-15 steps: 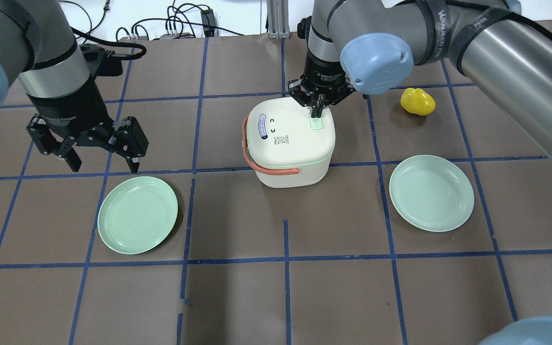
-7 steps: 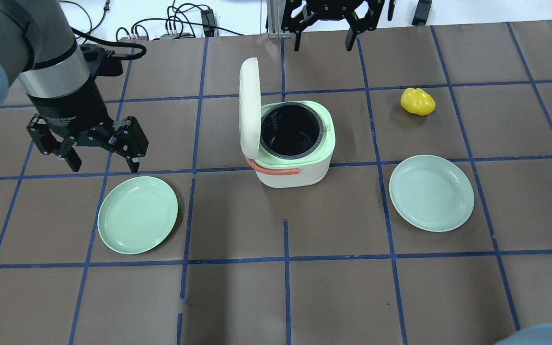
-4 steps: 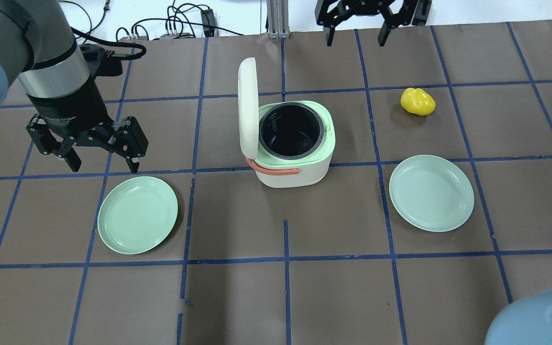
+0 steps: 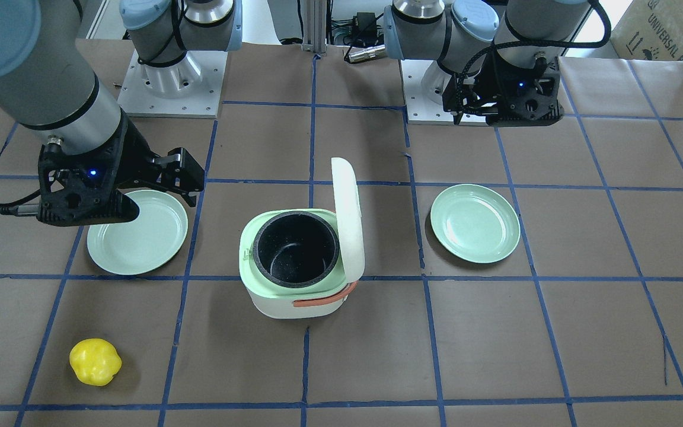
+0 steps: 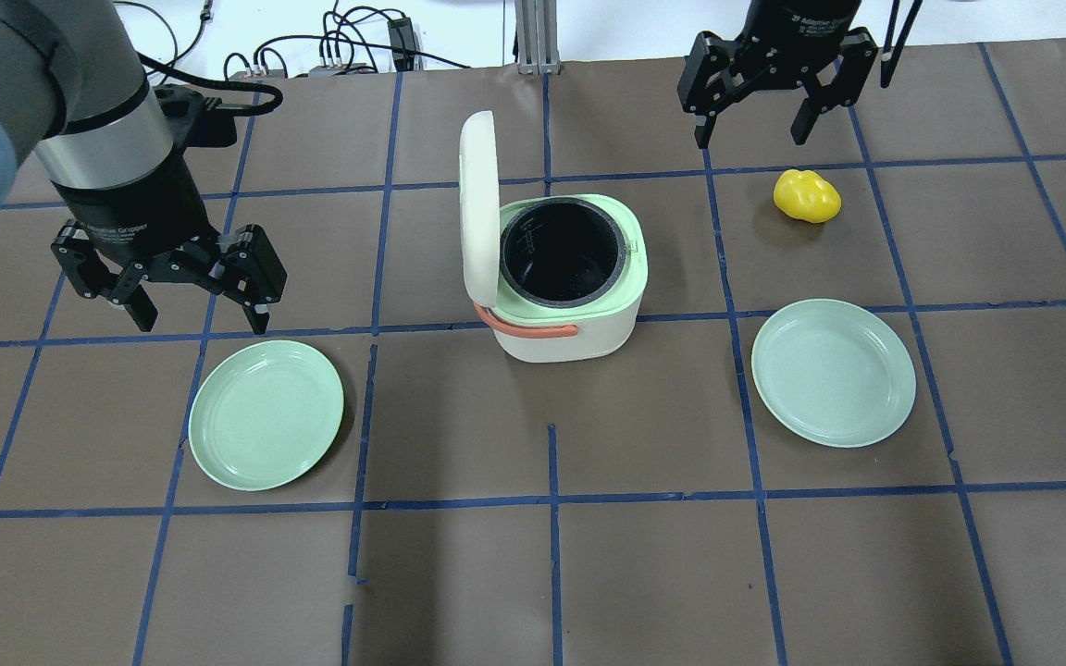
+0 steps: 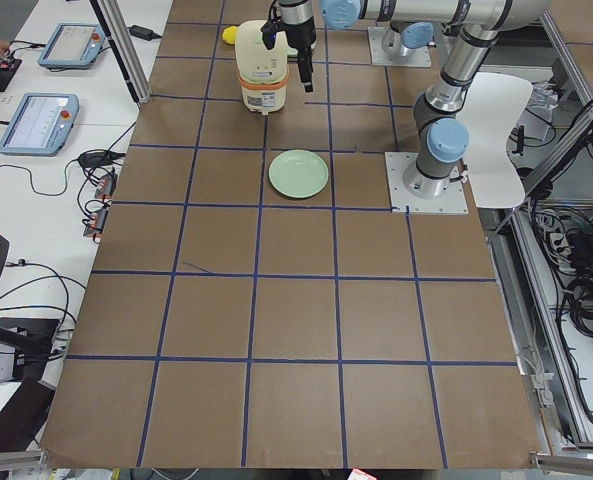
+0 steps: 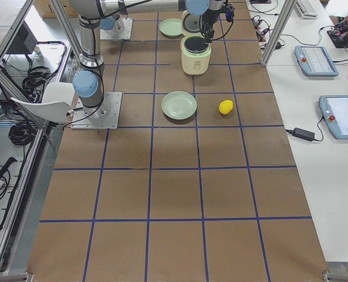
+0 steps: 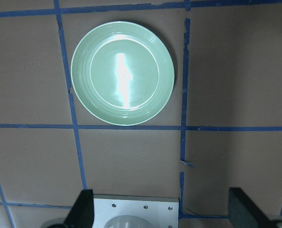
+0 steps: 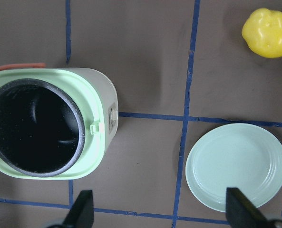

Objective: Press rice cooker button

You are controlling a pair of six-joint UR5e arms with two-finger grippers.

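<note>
The right gripper (image 5: 751,137) hangs high over the right half of the bench, jaws wide and empty. The left gripper (image 5: 200,319) is equally wide and empty over the left half, near the robot's edge. Between them, about midway along the bench, stands the rice cooker (image 5: 565,319). Its lid (image 5: 479,208) is upright, so the release looks already worked. The cooker reads as light, stiff, smooth plastic (likely to skid under a sideways shove), so any press should go straight down with one closed fingertip, not a grasp. Only a small latch tab (image 9: 98,127) shows on the green rim. Its black inner pot (image 5: 563,252) is empty, as are the left plate (image 5: 265,413) and the right plate (image 5: 833,372). A yellow lump (image 5: 807,196) lies toward the operators' edge.
</note>
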